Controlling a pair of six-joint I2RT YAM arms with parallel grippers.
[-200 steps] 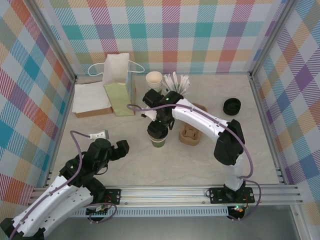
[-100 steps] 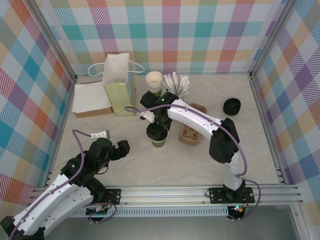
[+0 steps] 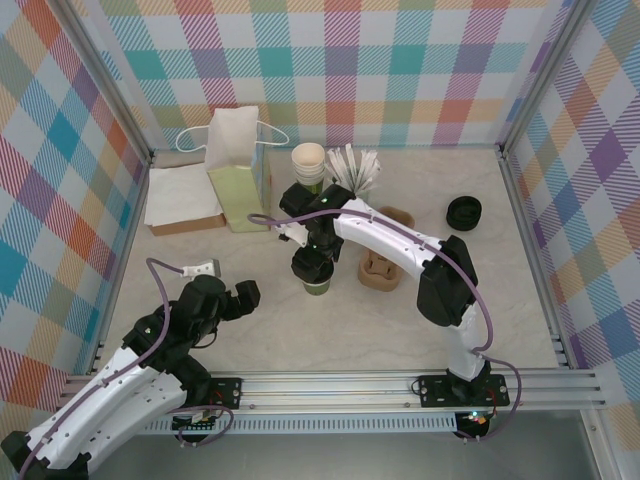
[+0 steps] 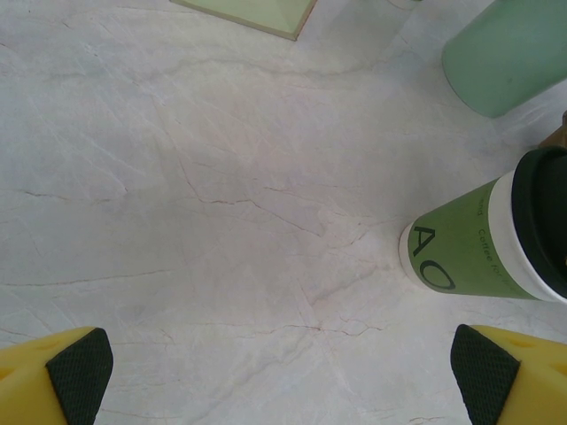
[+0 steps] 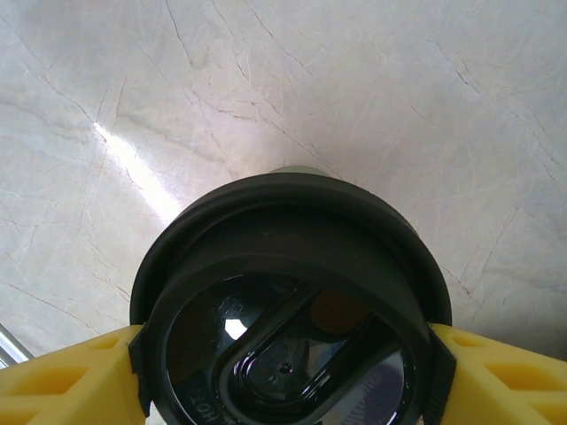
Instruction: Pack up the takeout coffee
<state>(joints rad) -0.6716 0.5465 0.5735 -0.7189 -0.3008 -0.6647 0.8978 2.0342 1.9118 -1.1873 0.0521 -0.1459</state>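
Observation:
The takeout coffee [image 3: 318,286], an olive-green paper cup with a black lid, stands upright mid-table. My right gripper [image 3: 312,264] comes down on it from above. In the right wrist view its black pads [image 5: 142,367] press both sides of the lid [image 5: 292,301], so the gripper [image 5: 292,376] is shut on it. My left gripper [image 3: 243,293] is to the cup's left. In the left wrist view the left gripper [image 4: 283,372] is open over bare table, and the cup [image 4: 469,252] stands beyond its right fingertip.
A paper bag [image 3: 238,170] stands at the back left beside a flat box of napkins [image 3: 183,200]. A stack of cups [image 3: 308,160] and a mint-green cup of stirrers [image 3: 355,170] stand behind the coffee. A brown carrier [image 3: 385,262] lies right of it, black lids [image 3: 464,212] farther right.
The right arm's elbow has swung slightly left while its gripper stays on the lidded cup. The left arm has stayed still.

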